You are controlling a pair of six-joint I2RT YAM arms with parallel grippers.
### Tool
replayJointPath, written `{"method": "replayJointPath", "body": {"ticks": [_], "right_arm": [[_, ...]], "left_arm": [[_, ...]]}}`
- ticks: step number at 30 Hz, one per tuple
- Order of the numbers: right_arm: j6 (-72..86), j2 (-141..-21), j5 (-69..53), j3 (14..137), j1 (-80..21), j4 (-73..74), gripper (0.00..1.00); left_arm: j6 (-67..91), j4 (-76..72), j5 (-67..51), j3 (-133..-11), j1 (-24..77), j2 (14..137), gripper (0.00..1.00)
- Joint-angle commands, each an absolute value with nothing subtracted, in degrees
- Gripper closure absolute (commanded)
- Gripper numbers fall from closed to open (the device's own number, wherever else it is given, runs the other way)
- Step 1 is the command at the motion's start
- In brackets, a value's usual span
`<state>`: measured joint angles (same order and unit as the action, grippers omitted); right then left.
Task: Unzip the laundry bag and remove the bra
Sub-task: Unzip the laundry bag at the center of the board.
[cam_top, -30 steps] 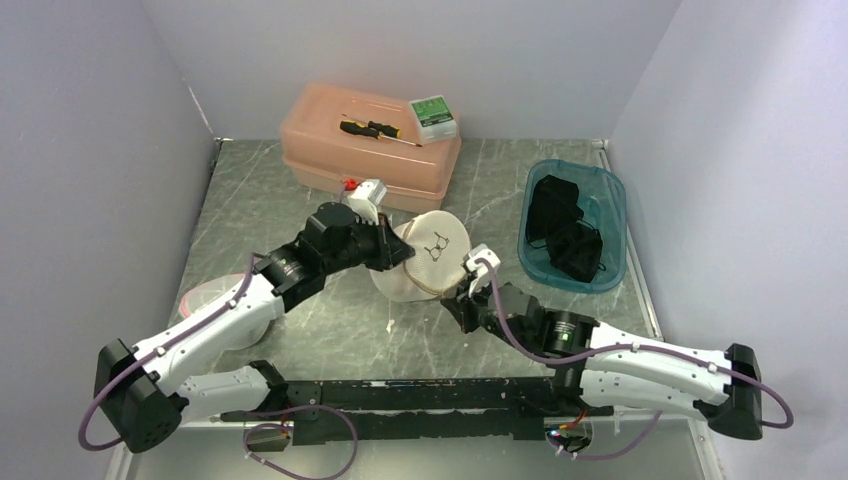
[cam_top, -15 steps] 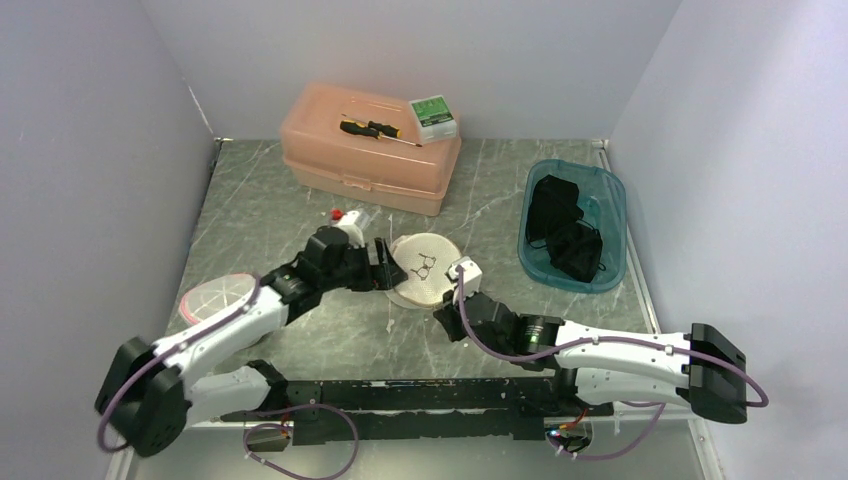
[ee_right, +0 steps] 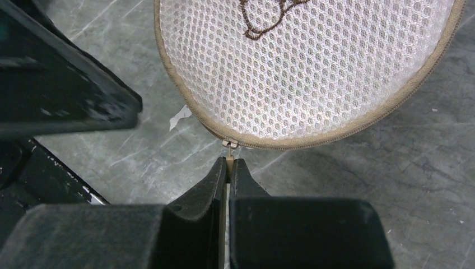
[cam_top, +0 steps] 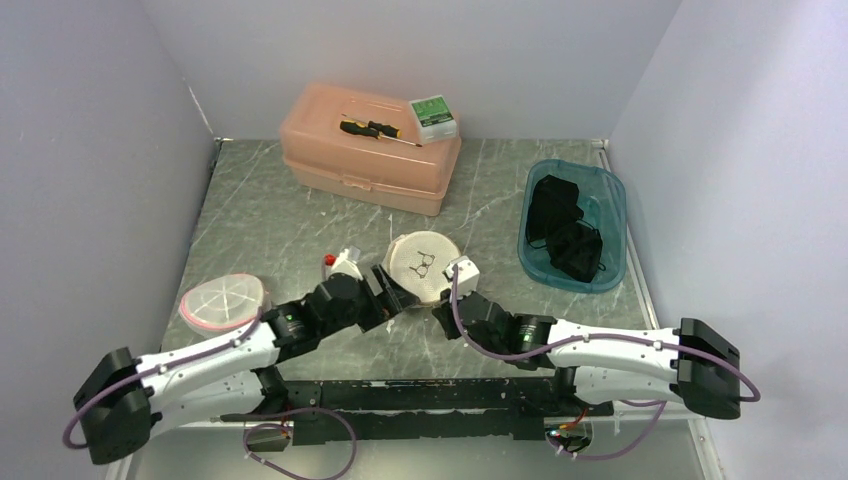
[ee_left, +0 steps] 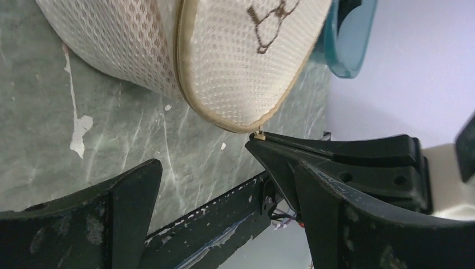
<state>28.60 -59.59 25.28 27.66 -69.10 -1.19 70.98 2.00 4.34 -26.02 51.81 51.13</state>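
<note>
The laundry bag [cam_top: 424, 262] is a round white mesh pouch with a tan zipper rim and a brown embroidered motif, lying on the marble table. My right gripper [cam_top: 437, 305] is at its near edge, shut on the small tan zipper pull [ee_right: 228, 145]. In the right wrist view the bag [ee_right: 313, 67] fills the top, and the right gripper [ee_right: 228, 163] pinches the tab. My left gripper [cam_top: 386, 291] is open just left of the bag, holding nothing. In the left wrist view the left gripper [ee_left: 227, 179] is below the bag [ee_left: 224, 61]. The bra is hidden.
A pink toolbox [cam_top: 368, 150] carrying a screwdriver [cam_top: 375, 129] and a green box [cam_top: 433, 114] stands at the back. A teal bin [cam_top: 606, 215] with black cloth is on the right. A pink-rimmed mesh disc [cam_top: 223, 301] lies at the left. A black rail [cam_top: 420, 395] runs along the near edge.
My left gripper let go of the bag, opened wide and drew back toward the near edge. The bag dropped from lifted to lying on the table. The right gripper stayed shut on the pull.
</note>
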Motion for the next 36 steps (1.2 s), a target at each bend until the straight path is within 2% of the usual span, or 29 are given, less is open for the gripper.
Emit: {"method": "replayJointPath", "body": {"ticks": [1, 10, 17, 21, 27, 36], "right_arm": [[28.92, -59.93, 26.3, 30.13, -69.25, -4.09, 1.0], [28.87, -57.97, 25.78, 29.41, -69.19, -3.03, 1.0], [28.81, -57.57, 24.16, 29.14, -69.18, -3.6, 1.0], [28.49, -57.48, 23.97, 28.93, -69.25, -3.77, 1.0], [28.49, -57.36, 25.71, 28.92, -68.97, -1.74, 1.0], [31.81, -56.49, 22.46, 27.8, -58.26, 2.68, 1.0]], "left_arm": [[79.97, 0.46, 12.24, -30.31, 55.56, 56.89, 0.07], [84.4, -6.44, 15.15, -31.31, 55.59, 65.25, 0.21], [85.31, -9.62, 14.99, -31.19, 55.58, 69.17, 0.55], [85.47, -9.21, 15.8, -30.83, 55.56, 68.68, 0.68], [85.0, -7.52, 16.8, -30.68, 55.63, 66.7, 0.97], [82.68, -5.05, 16.31, -30.56, 55.42, 63.2, 0.97]]}}
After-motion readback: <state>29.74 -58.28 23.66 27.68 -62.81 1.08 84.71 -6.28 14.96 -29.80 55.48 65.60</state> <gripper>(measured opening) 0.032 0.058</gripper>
